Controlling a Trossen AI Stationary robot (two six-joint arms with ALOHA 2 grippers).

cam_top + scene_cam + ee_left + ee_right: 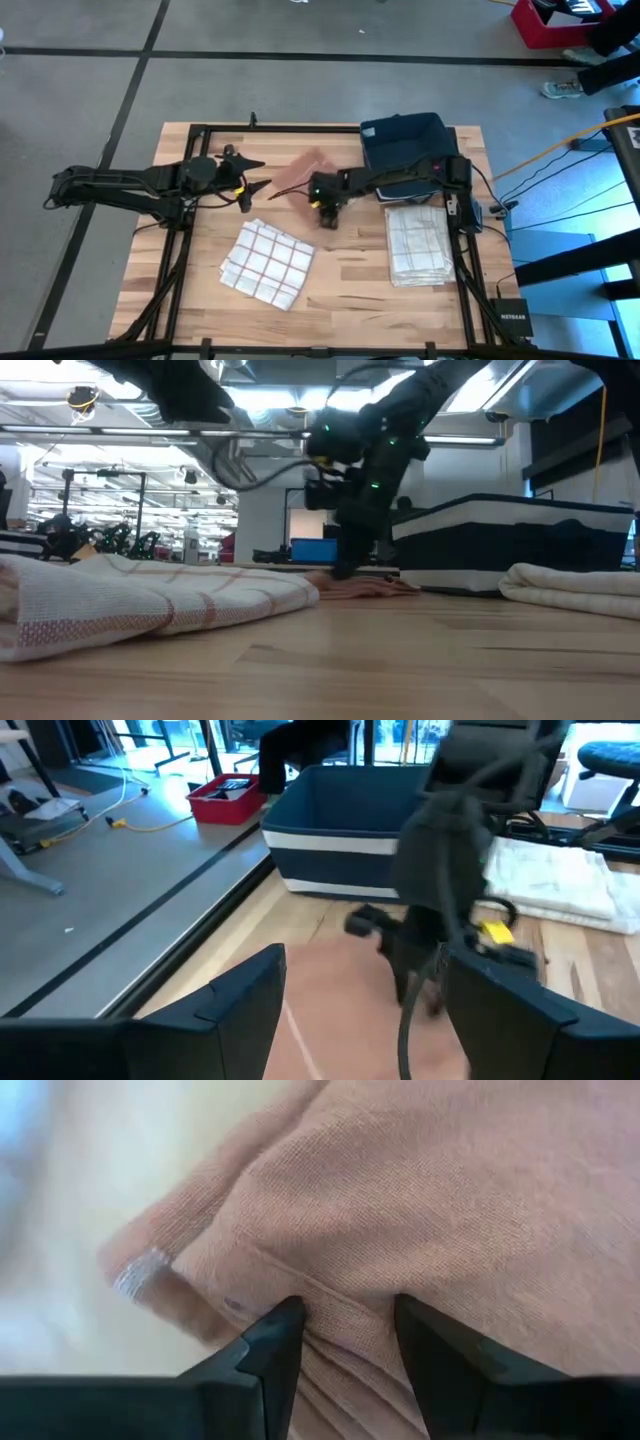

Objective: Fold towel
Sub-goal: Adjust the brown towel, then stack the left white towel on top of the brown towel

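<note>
High view: the pinkish-brown towel (303, 171) lies flat on the wooden counter (350, 275), just beside the dark blue bin (405, 140). The right gripper (326, 213) is down at the towel's front edge; the left gripper (254, 174) hovers at the towel's far side from the bin, jaws spread wide and empty. A red-checked folded towel (266, 263) and a cream folded towel (418, 243) lie nearer the counter's front edge.

Low view: the right gripper (348, 565) reaches down onto the towel (362, 587), beside the bin (515, 545).

Left wrist view: the towel (345, 1010) spreads ahead, the bin (345, 830) beyond it.

Right wrist view: the right gripper (348, 1330) has its jaws partly closed, pinching a raised fold of the towel (440, 1200).
</note>
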